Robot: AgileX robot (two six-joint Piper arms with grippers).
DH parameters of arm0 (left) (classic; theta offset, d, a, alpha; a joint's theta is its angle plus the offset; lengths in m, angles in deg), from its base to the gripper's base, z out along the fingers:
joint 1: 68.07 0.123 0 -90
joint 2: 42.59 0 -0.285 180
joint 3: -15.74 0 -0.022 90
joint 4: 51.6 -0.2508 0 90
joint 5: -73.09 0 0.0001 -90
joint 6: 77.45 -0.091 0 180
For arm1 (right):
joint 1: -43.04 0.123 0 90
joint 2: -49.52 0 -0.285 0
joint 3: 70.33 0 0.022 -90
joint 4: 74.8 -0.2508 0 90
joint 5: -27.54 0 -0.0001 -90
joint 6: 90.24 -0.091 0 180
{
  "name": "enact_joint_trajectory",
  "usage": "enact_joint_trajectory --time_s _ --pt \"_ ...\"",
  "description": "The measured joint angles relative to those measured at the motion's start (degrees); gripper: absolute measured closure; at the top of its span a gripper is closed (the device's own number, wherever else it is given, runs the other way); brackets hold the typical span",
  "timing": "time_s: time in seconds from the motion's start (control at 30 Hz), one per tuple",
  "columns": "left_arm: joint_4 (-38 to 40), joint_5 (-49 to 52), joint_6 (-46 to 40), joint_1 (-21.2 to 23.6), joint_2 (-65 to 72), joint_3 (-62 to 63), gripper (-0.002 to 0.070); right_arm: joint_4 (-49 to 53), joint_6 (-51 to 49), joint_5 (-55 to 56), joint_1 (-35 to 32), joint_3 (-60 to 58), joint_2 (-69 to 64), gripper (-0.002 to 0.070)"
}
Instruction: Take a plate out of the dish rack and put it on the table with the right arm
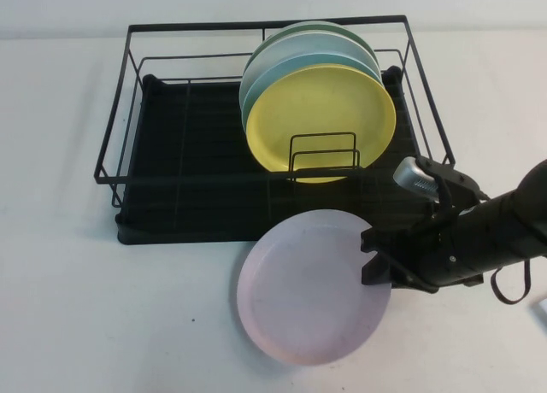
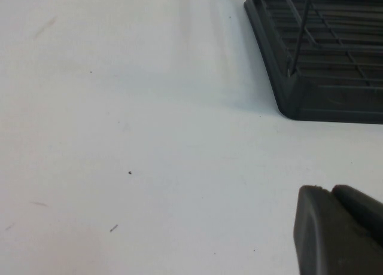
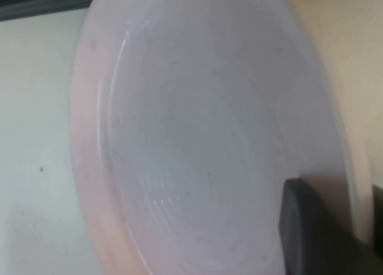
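Observation:
The pale pink plate (image 1: 312,286) is outside the dish rack (image 1: 197,154), low over the white table (image 1: 102,325) just in front of the rack's front right part. I cannot tell whether it touches the table. My right gripper (image 1: 376,258) is shut on the plate's right rim. In the right wrist view the plate (image 3: 197,137) fills the frame, with the right gripper (image 3: 350,227) clamped over its rim. My left gripper (image 2: 333,197) is shut and empty above the bare table, near a corner of the rack (image 2: 323,54). It does not show in the high view.
A yellow plate (image 1: 320,120) stands upright in the rack's right half, with light blue and pale green plates (image 1: 282,55) behind it. Short wire dividers (image 1: 325,154) stand in front of the yellow plate. White table lies left of and in front of the rack.

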Motion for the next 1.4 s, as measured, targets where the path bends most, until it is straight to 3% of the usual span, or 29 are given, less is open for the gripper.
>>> enact_joint_trajectory --time_s 0.2,0.5,0.7,0.8,0.93,1.03,1.4 --pt "0.0 0.0 0.0 0.0 0.0 0.0 0.0679 0.2 0.0 1.3 0.0 0.2 -1.0 0.0574" --pt "0.0 0.0 0.0 0.0 0.0 0.0 0.0679 6.3 -0.1 5.9 0.0 0.0 -2.3 0.0318" --pt "0.0 0.0 0.0 0.0 0.0 0.0 0.0679 9.3 -0.8 6.1 0.0 0.0 -0.7 0.0282" --pt "0.0 0.0 0.0 0.0 0.0 0.0 0.0679 11.0 -0.8 4.5 0.0 0.0 3.3 0.0345" --pt "0.0 0.0 0.0 0.0 0.0 0.0 0.0679 14.5 -0.8 -0.1 0.0 -0.1 11.6 0.0545" --pt "0.0 0.0 0.0 0.0 0.0 0.0 0.0679 17.0 -2.3 -3.7 0.0 -0.1 18.7 0.0647" --pt "0.0 0.0 0.0 0.0 0.0 0.0 0.0679 22.1 -4.9 -23.1 0.0 -0.1 35.3 0.0692"
